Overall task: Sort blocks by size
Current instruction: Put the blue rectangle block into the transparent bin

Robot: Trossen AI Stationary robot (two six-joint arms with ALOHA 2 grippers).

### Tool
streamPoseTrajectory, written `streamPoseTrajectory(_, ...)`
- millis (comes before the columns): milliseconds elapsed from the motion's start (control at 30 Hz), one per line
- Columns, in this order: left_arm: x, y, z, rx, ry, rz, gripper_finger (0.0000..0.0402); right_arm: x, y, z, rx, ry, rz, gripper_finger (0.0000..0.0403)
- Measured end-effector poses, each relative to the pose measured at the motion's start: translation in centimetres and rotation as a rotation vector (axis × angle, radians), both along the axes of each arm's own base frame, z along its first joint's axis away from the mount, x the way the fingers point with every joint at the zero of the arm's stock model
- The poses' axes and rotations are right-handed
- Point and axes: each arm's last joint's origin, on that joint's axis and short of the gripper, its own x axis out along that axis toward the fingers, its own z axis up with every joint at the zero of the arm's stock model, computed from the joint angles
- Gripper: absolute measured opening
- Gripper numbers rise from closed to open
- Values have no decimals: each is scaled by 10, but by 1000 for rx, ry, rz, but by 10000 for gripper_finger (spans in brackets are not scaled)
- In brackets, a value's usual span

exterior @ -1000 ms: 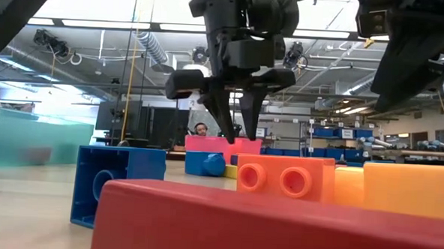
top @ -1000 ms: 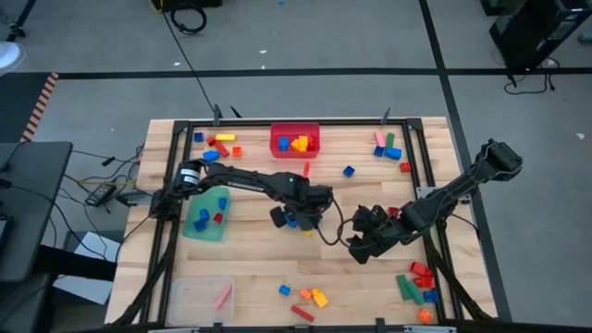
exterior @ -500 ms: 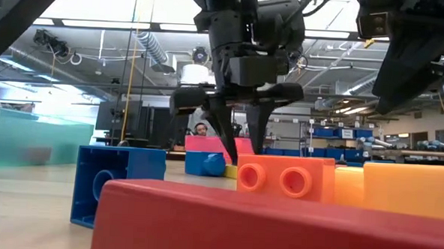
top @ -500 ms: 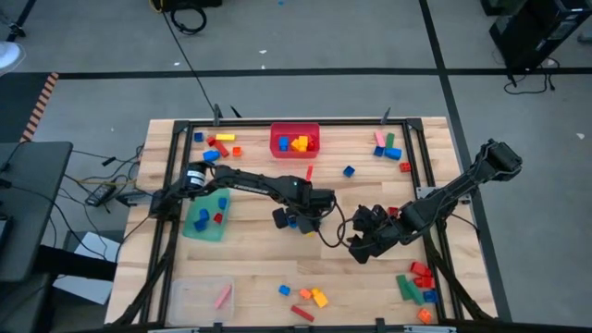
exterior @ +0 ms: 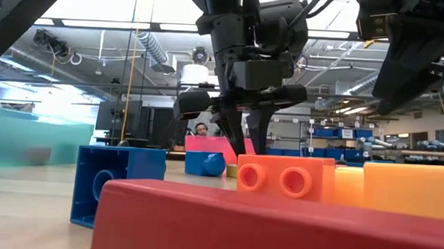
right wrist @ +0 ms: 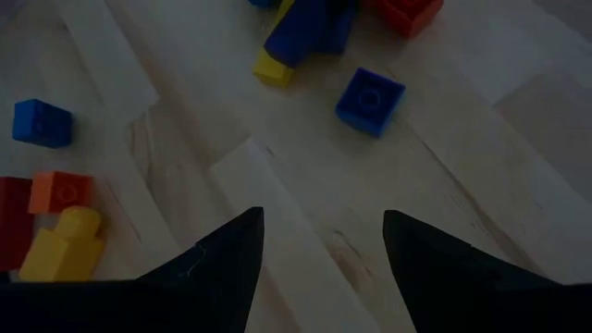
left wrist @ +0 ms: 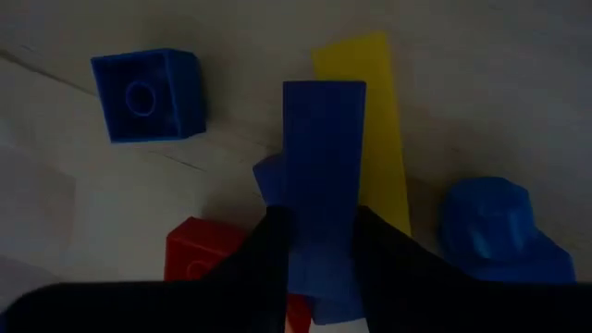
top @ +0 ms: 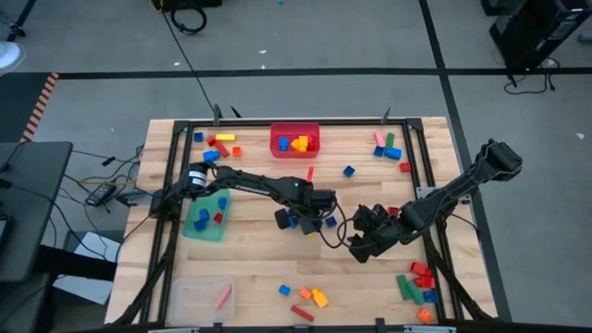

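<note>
1. At the table's left side sits a green bin [top: 205, 215] with a few small blocks inside; below it, near the front edge, a clear bin [top: 201, 298] holds a pink bar.
2. Along the back edge, loose blocks [top: 220, 145] lie left of a red bin [top: 294, 141], which holds yellow and blue pieces.
3. Mid-table, the left gripper [top: 301, 220] reaches down into a small cluster. In the left wrist view its fingers [left wrist: 264, 254] pinch a long blue bar [left wrist: 323, 176], which lies over a yellow bar [left wrist: 381, 139], with a blue cube [left wrist: 148, 93] and a red block [left wrist: 199, 250] close by.
4. Just right of that cluster, the right gripper [top: 363, 242] hovers above bare wood, fingers [right wrist: 217, 264] spread apart and holding nothing.
5. Near the front edge, a group of mixed blocks [top: 310, 296] lies between the two arms.
6. At the far right, more blocks lie at the back [top: 388, 148] and at the front corner [top: 416, 282].
</note>
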Motion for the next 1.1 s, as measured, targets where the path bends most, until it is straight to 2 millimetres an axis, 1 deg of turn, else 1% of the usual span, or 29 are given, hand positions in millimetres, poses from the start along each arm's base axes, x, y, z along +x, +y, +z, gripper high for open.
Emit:
streamPoseTrajectory(100,0,1,0,28,-4,33,93,0,0,0,-3,1,4,236)
streamPoseTrajectory(200,1,1,4,24,8,92,93,0,0,0,-9,6,12,236)
streamPoseTrajectory(267,2,2,11,19,13,121,95,-1,0,0,-14,10,19,236)
streamPoseTrajectory(367,3,5,30,3,25,199,95,-1,-1,-1,-25,21,29,236)
streamPoseTrajectory(533,-3,17,65,-94,74,518,95,-3,-12,-1,-96,79,72,236)
streamPoseTrajectory(667,-11,26,92,-229,120,894,95,-4,-21,1,-155,116,129,236)
streamPoseTrajectory(733,-18,27,98,-257,173,1030,95,-4,-22,2,-180,119,174,236)
streamPoseTrajectory(800,-24,27,103,-253,207,1125,95,-5,-22,2,-204,120,219,236)
streamPoseTrajectory(900,-32,23,110,-211,204,1231,95,-9,-24,2,-233,124,271,236)
streamPoseTrajectory(1100,-48,-1,116,-141,153,1364,95,-25,-31,2,-254,84,336,236)
